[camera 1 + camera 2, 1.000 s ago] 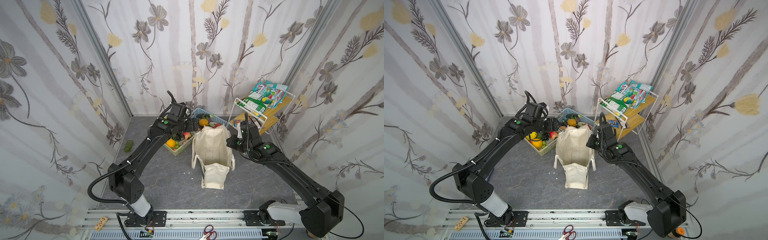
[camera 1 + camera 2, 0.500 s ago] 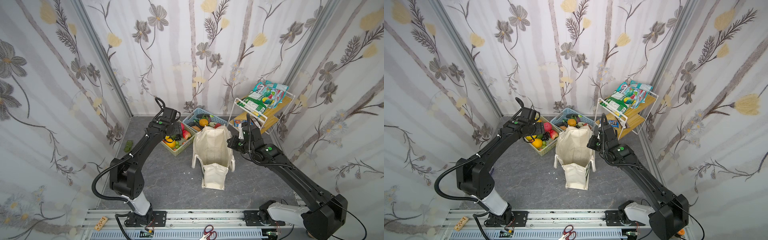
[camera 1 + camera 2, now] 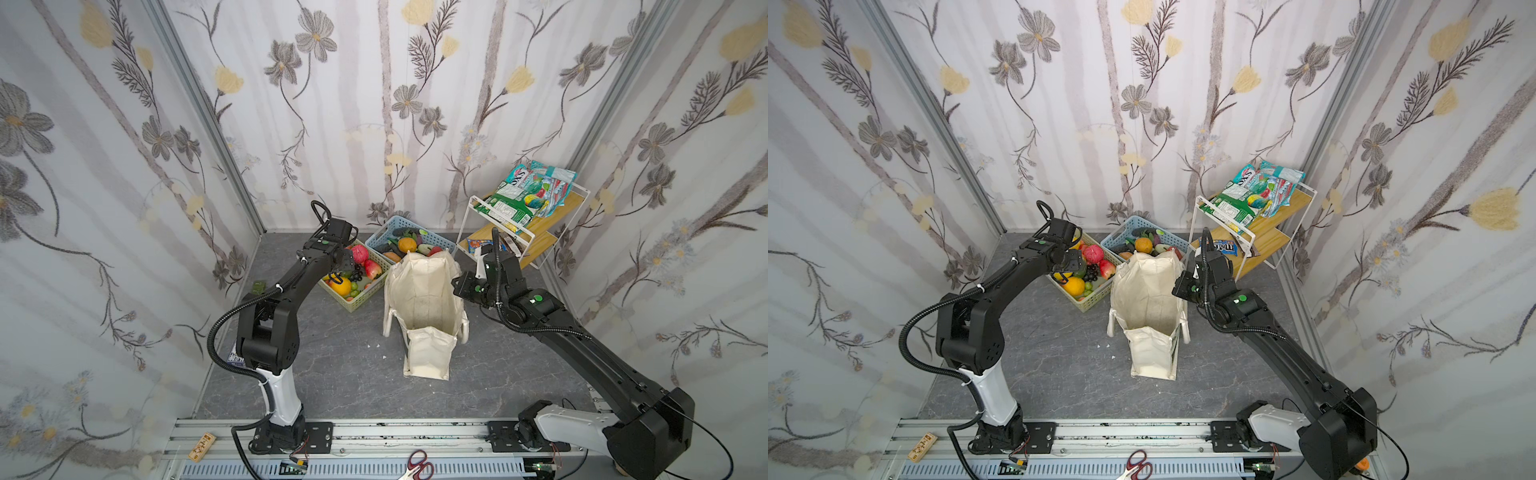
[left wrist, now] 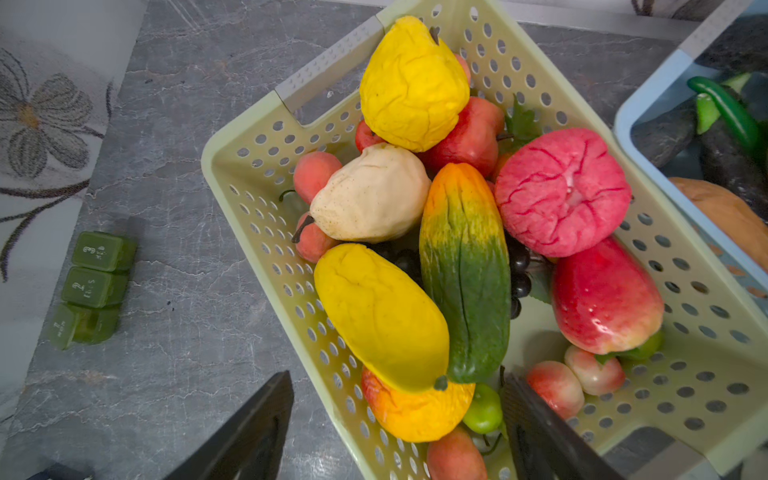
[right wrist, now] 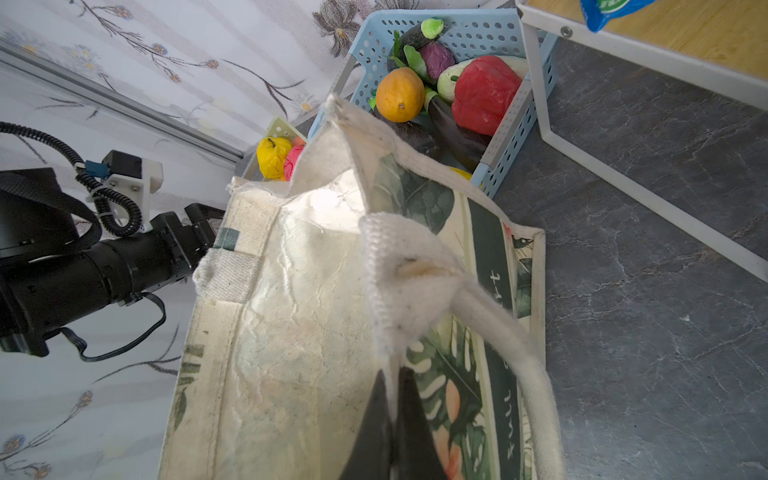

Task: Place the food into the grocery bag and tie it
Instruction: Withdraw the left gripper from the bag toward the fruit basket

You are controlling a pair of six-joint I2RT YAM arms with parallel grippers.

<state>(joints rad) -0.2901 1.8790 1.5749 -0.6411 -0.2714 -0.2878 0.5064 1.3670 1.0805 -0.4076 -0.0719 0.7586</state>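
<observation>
left gripper [image 4: 397, 384] spread wide, angled down over green basket [image 4: 249, 174], right gripper [image 5: 392, 415] pinching grocery bag [image 5: 299, 316] rim

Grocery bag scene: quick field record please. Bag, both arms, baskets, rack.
grocery bag: standing upright, mouth open, no food visible inside
right gripper: jaws shut on the bag's rim, next to a rope handle
left gripper: jaws open, nothing held, over the fruit in the green basket
blue basket: behind the bag, holds vegetables
rack: right of the baskets, snack packs on its top shelf
</observation>
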